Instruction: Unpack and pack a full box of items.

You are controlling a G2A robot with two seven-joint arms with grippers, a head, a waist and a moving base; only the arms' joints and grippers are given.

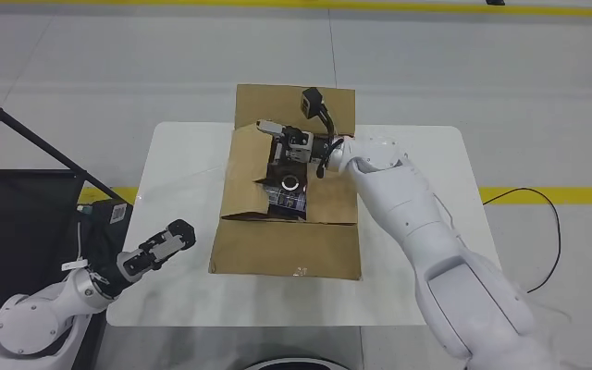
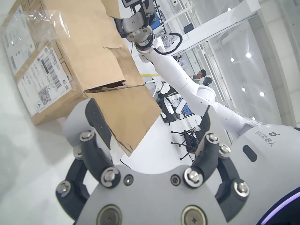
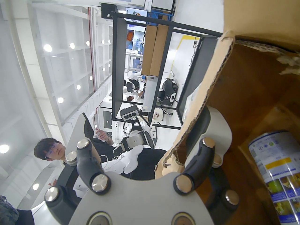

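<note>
One box flap [image 3: 214,78] bisects the right end effector [image 3: 146,115].

Box [image 1: 287,245] top open from above; folded-in left flap [image 1: 248,171] and packed items [image 1: 289,190] obstruct.

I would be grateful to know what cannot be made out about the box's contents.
Top view: the items in the box are too small to identify, and the right arm covers part of it.
Right wrist view: the can is cut off by the edge.
Left wrist view: the box wall hides them.
</note>
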